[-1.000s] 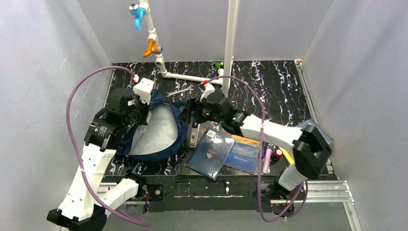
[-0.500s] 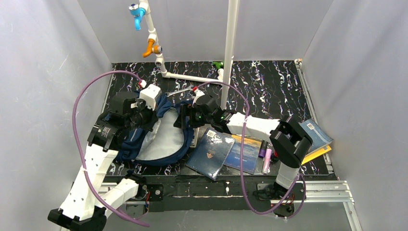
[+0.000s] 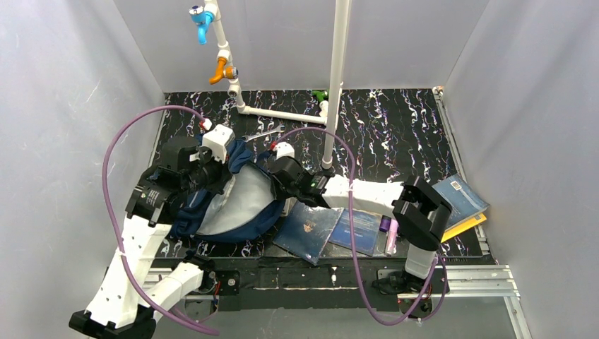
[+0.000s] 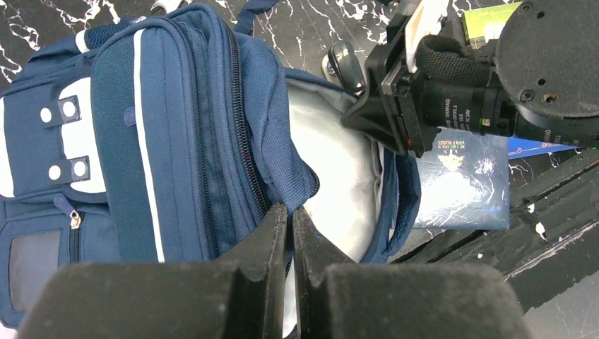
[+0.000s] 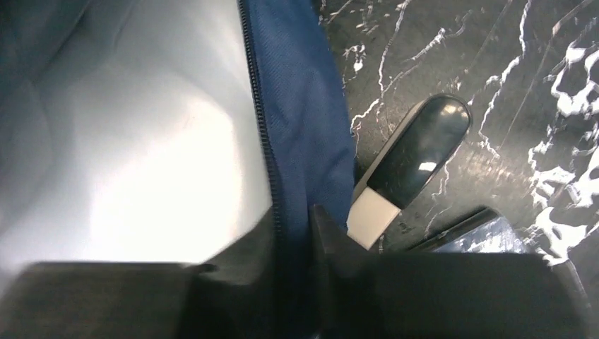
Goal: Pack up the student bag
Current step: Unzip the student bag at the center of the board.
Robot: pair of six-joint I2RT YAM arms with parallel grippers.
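Black, white-veined tabletop (image 3: 395, 127) carries a navy blue fabric backpack with pale stripes (image 4: 169, 141) on its left half, lying open with grey lining showing. The left tool (image 4: 289, 222) is pinched tight on the opening's left edge. The right tool (image 5: 293, 226) is clamped on the zip-lined right edge. Just beside it lies a flat dark blue book (image 3: 309, 227).

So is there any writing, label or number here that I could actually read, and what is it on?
Nothing reads clearly.
Dark blue book: a crest with a line of white print above it, too blurred to read.
Black camera lens: tiny white lettering, too small to read.
Book at the far right: barcode sticker, digits too small.
Bag: no words showing.
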